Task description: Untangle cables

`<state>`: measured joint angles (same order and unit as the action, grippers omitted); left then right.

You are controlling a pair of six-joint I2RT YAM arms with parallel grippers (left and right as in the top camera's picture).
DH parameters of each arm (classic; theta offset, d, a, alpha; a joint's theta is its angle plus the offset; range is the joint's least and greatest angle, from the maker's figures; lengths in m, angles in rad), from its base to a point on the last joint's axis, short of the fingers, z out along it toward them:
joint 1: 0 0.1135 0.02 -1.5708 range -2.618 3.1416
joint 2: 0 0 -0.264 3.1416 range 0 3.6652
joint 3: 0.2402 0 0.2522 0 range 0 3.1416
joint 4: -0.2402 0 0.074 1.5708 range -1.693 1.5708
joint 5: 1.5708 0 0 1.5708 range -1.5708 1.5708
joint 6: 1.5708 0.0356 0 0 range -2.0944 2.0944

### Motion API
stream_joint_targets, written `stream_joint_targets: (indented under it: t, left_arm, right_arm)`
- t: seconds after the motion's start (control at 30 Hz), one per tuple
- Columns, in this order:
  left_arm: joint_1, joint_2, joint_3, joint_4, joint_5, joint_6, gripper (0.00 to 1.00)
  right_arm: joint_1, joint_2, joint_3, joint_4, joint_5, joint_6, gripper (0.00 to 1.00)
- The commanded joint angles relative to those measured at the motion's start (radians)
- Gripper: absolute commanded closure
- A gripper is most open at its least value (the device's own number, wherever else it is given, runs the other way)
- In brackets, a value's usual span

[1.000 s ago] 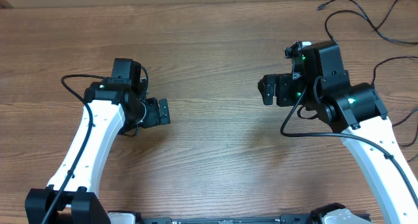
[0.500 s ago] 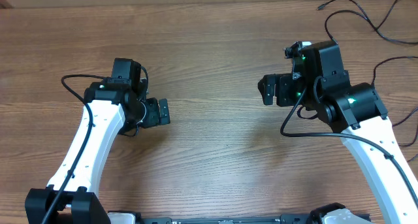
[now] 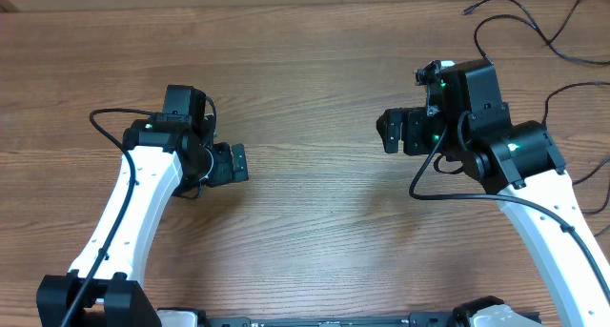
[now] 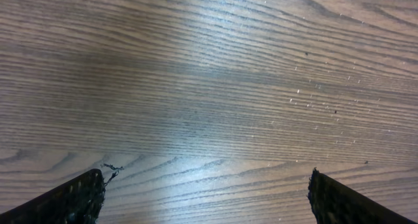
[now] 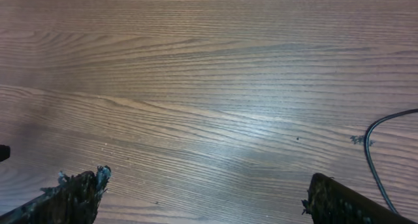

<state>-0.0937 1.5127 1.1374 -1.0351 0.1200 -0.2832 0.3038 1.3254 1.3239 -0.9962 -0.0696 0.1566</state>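
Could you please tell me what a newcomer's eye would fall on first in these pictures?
The eye goes first to the left claw and right claw, both open and empty, facing each other over the wooden table. Next come the thin black cables, lying loose at the far right corner, beyond the right claw and untouched.

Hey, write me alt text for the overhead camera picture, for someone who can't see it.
The left gripper and right gripper, on white arms, hang open and empty over a wooden table, facing each other across a gap. Thin black cables lie at the table's far right corner, untouched.
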Motion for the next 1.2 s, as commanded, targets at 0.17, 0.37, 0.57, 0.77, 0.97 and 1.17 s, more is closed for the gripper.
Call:
stream_joint_targets:
  t: [0.17, 0.37, 0.57, 0.77, 0.97, 1.17]
  left_arm:
    - [-0.006, 0.004, -0.003, 0.0, 0.003, -0.009, 0.01]
    - [-0.006, 0.004, -0.003, 0.0, 0.003, -0.009, 0.0]
    - [-0.006, 0.004, -0.003, 0.0, 0.003, -0.009, 0.01]
    - [-0.006, 0.003, -0.003, 0.0, 0.004, -0.009, 0.01]
    - [-0.006, -0.02, -0.003, 0.0, 0.003, -0.009, 0.0]
    - [-0.006, -0.116, -0.003, 0.0, 0.003, -0.009, 0.0]
  right_arm:
    - [0.005, 0.001, 0.011, 0.002, 0.013, -0.005, 0.0]
    - [0.005, 0.001, 0.011, 0.002, 0.013, -0.005, 0.0]
    - [0.005, 0.001, 0.011, 0.002, 0.013, -0.005, 0.0]
    - [0.005, 0.001, 0.011, 0.002, 0.013, -0.005, 0.0]
    - [0.005, 0.001, 0.011, 0.002, 0.013, -0.005, 0.0]
    - [0.005, 0.001, 0.011, 0.002, 0.013, -0.005, 0.0]
